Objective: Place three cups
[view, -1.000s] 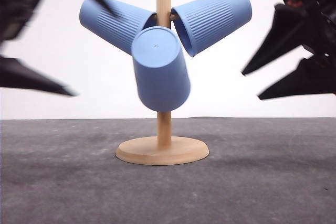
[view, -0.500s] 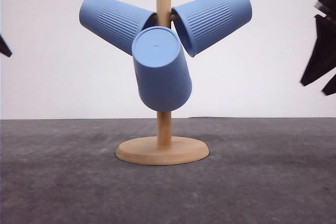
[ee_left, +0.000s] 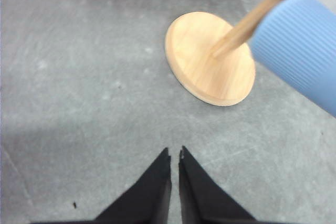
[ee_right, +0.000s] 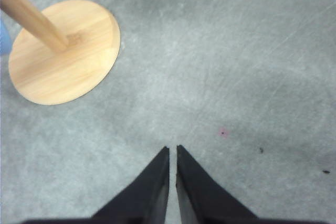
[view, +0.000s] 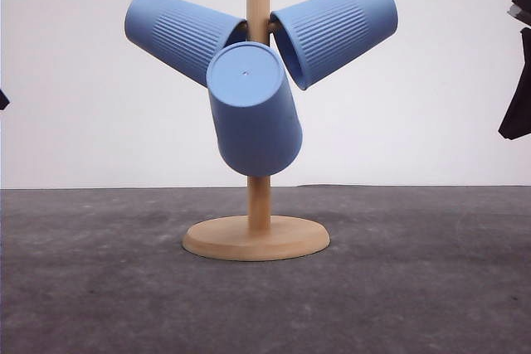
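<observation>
Three cups [view: 253, 109] hang on wooden stand [view: 256, 238]; left gripper [ee_left: 174, 154], right gripper [ee_right: 172, 150] closed, empty, well apart from them.

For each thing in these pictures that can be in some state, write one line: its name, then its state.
Left cup: hung on the stand, tilted, base up-left.
Front cup: hung, base toward the camera.
Right cup: hung, tilted, base up-right.
Wooden stand: upright on the table.
Left gripper: shut, empty.
Right gripper: shut, empty.
</observation>
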You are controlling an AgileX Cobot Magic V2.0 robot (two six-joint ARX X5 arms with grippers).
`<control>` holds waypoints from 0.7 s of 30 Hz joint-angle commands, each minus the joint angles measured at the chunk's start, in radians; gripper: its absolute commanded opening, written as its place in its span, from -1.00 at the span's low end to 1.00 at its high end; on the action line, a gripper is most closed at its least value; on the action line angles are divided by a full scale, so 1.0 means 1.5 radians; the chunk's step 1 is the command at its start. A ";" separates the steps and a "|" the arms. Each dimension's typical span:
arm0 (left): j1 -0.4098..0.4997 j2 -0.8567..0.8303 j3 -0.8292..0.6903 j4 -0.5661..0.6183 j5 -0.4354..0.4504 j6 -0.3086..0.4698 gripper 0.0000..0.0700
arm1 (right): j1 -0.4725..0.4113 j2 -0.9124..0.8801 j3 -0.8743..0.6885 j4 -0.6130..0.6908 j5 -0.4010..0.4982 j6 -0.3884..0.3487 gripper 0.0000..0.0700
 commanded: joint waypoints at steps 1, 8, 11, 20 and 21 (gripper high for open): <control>-0.001 0.003 0.006 0.005 0.001 0.017 -1.00 | 0.002 0.005 0.008 0.006 -0.002 -0.005 -0.95; -0.001 0.003 0.006 0.005 0.001 0.017 -1.00 | 0.002 0.005 0.008 0.018 -0.002 -0.005 -0.95; -0.003 -0.001 0.006 0.004 0.000 0.017 -1.00 | 0.002 0.005 0.008 0.026 -0.002 -0.005 -0.95; -0.002 -0.202 -0.196 0.239 -0.103 0.047 -1.00 | 0.002 0.005 0.008 0.032 -0.002 -0.005 -0.95; -0.002 -0.242 -0.227 0.265 -0.131 0.045 -1.00 | 0.002 0.005 0.008 0.032 -0.002 -0.005 -0.95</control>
